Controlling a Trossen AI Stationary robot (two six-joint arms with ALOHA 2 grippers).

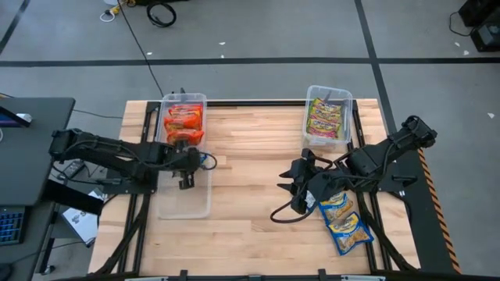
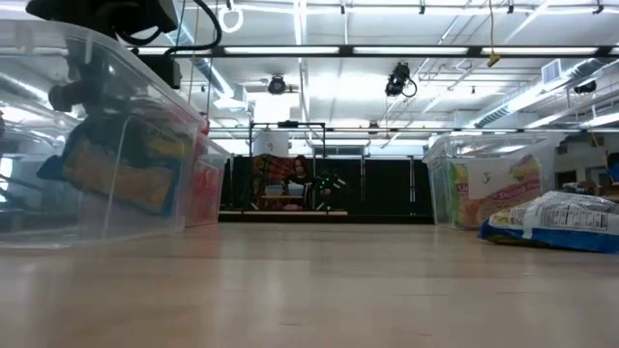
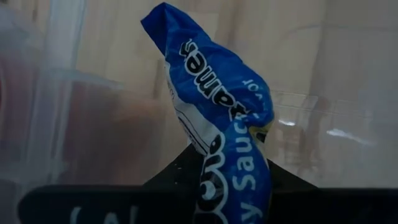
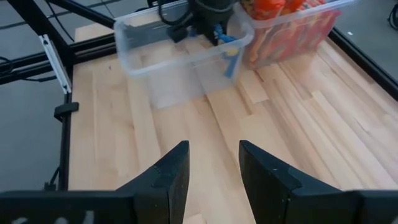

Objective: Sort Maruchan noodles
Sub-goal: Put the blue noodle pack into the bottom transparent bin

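Observation:
My left gripper (image 1: 185,179) is over the near clear bin (image 1: 205,204) at the table's left and is shut on a blue-and-yellow noodle packet (image 3: 217,93). The packet also shows in the right wrist view (image 4: 231,55) and through the bin wall in the low view (image 2: 121,174). Orange-red packets (image 1: 183,119) lie in the far left bin. Pink and green packets (image 1: 326,119) fill the far right bin. More blue-and-yellow packets (image 1: 344,222) lie flat on the table at the right. My right gripper (image 4: 214,168) is open over bare wood near the table's middle (image 1: 291,191). My left gripper pinches the blue-and-yellow packet's crumpled end (image 3: 233,168) between its two fingers, coming from above and pointing down. The packet hangs below the fingers inside the near clear bin, bent and crinkled. Whether its lower end touches the bin floor I cannot tell.
The two left bins stand end to end along the left side, and the orange one (image 4: 292,28) is the farther. The right bin (image 2: 455,193) stands at the far right. The wood between the bins is bare. Black frame rails run along both table sides.

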